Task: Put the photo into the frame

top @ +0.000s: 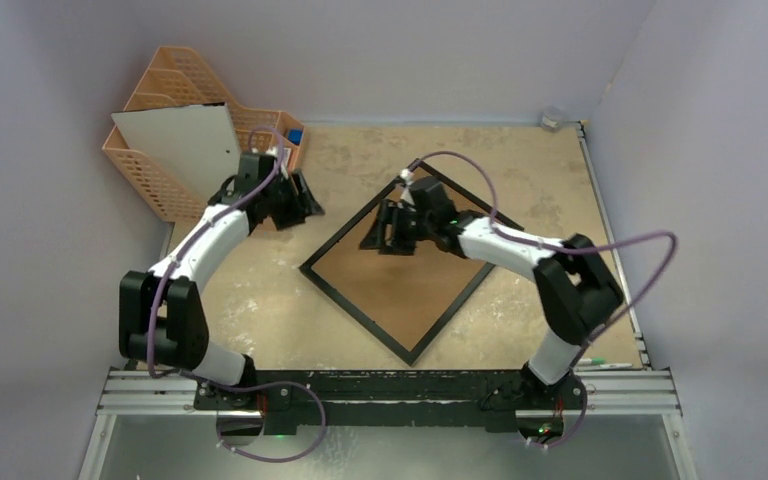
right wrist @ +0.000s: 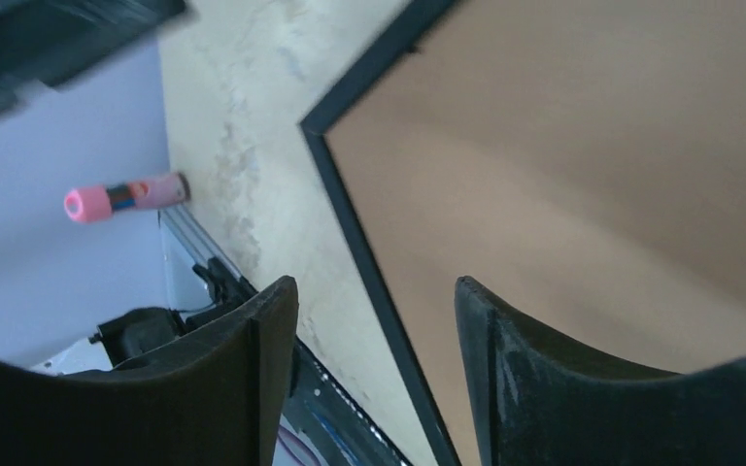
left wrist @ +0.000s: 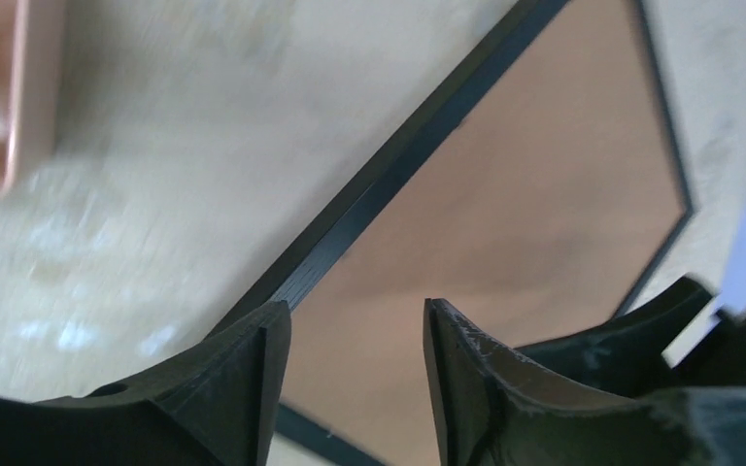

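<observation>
The frame [top: 410,288] lies flat on the table, turned like a diamond, with a thin black border around a brown surface. The photo is not in view. My left gripper [top: 310,206] is open and empty, hovering beyond the frame's left edge, near the orange basket. Its wrist view shows the black border [left wrist: 389,165] running between the open fingers [left wrist: 253,369]. My right gripper [top: 372,238] is open and empty above the frame's upper left part. Its wrist view shows a frame corner [right wrist: 317,128] and the brown surface [right wrist: 563,175].
An orange plastic basket organiser [top: 155,170] stands at the back left with a white board [top: 188,140] leaning in it. A pink marker [right wrist: 126,197] lies by the wall at the table's edge. A small grey object [top: 553,117] sits at the back right corner.
</observation>
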You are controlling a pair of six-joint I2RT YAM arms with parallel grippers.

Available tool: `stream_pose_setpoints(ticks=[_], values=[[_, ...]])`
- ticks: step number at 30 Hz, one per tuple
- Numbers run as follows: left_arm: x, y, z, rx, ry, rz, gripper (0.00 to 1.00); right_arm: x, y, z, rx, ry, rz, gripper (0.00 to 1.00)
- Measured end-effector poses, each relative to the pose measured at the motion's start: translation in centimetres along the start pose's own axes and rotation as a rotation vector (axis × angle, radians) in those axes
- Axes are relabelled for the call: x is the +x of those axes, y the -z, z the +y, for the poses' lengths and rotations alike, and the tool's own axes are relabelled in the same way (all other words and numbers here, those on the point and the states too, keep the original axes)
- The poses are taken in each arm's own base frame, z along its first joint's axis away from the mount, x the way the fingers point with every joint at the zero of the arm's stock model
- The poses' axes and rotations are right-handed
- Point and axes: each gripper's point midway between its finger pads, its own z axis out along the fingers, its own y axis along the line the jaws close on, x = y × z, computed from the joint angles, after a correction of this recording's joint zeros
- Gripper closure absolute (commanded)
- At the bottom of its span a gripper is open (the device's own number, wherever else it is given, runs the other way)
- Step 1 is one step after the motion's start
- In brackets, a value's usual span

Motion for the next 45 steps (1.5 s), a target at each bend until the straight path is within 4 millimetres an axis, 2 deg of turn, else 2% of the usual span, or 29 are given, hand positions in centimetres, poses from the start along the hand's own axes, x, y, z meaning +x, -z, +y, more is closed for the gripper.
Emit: stream_pose_setpoints(ticks=[2, 4, 7, 8, 11, 14, 19, 21, 27, 34, 45], values=[[3.1, 0.2, 2.6, -0.054, 0.028, 0.046, 0.52, 0.5, -2.6, 2.2, -0.048, 0.055, 0.048, 0.44], [6.1, 0.9, 4.7, -0.097, 0.053, 0.086, 0.55, 1.5, -4.9, 4.3, -0.096, 0.109, 0.1, 0.56], [8.5, 1.9, 6.4, -0.123, 0.079, 0.099, 0.58, 3.5, -7.6, 6.5, -0.155, 0.178, 0.177, 0.72], [9.0, 2.1, 6.7, -0.126, 0.086, 0.101, 0.58, 4.3, -8.2, 6.9, -0.17, 0.194, 0.204, 0.74], [10.4, 2.1, 7.6, -0.133, 0.109, 0.111, 0.58, 6.5, -9.5, 6.9, -0.19, 0.223, 0.276, 0.79], [12.3, 1.4, 8.2, -0.118, 0.147, 0.147, 0.56, 8.1, -10.1, 5.9, -0.186, 0.234, 0.338, 0.8], [14.9, 0.0, 8.6, -0.078, 0.203, 0.235, 0.57, 8.8, -10.3, 4.6, -0.166, 0.259, 0.379, 0.81], [15.4, -0.5, 8.7, -0.072, 0.223, 0.256, 0.6, 8.8, -10.3, 4.6, -0.164, 0.271, 0.386, 0.82], [15.3, -0.6, 8.7, -0.07, 0.23, 0.251, 0.63, 9.5, -10.2, 3.4, -0.139, 0.282, 0.426, 0.82], [15.2, -0.7, 8.8, -0.075, 0.232, 0.248, 0.66, 9.8, -10.0, 3.3, -0.146, 0.288, 0.454, 0.83], [15.2, -0.7, 8.8, -0.078, 0.233, 0.256, 0.67, 9.0, -10.1, 2.0, -0.183, 0.229, 0.478, 0.87]])
